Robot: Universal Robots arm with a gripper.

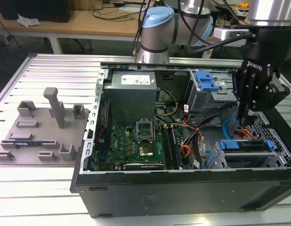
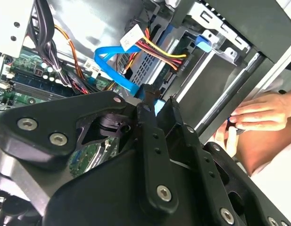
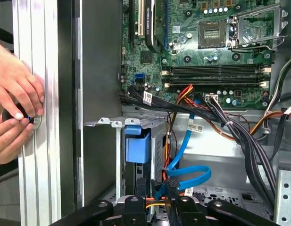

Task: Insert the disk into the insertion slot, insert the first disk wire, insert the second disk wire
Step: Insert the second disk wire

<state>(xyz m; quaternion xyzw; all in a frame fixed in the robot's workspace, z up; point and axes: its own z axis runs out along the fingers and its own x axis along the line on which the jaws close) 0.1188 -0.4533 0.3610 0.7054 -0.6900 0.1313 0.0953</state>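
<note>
Black tool (image 2: 157, 106) part open around the blue flat cable (image 2: 118, 70) (connector end between the fingertips), close beside the grey perforated insertion slot (image 2: 157, 54). Beyond the case wall, a hand (image 2: 263, 113) holding something small.

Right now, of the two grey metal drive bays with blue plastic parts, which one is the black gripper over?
The low perforated grey cage at the exterior view's right, under the black gripper; the taller bay with the blue latch stands farther back.

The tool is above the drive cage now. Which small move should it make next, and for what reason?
Probably ease the tool straight down a little toward the disk. The disk already sits in the insertion slot, the tool seems to be open around the blue wire's plug, and the plug is not yet seated.
</note>
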